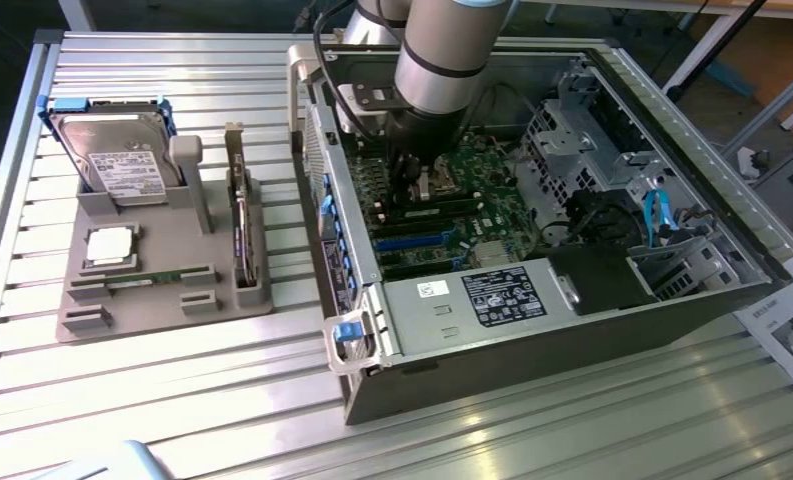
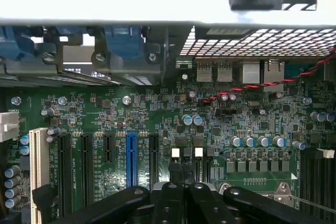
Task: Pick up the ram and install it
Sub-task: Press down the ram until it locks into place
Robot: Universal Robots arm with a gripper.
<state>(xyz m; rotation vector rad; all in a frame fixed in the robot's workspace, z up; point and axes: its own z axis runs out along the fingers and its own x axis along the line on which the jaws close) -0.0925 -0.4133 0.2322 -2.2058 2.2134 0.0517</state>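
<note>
Hovers over motherboard point(image 2: 157, 114) inside computer case point(image 1: 530, 350), fingers point(image 2: 170, 203) fully closed, gripping nothing visible. Leaves another ram point(image 1: 156, 276) in grey holder point(image 1: 156, 250) beside case; pick-up seemingly done.

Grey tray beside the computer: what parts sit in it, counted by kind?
Hard drive: 1
Processor: 1
Card on edge: 1
Ram: 1
Total: 4
</note>
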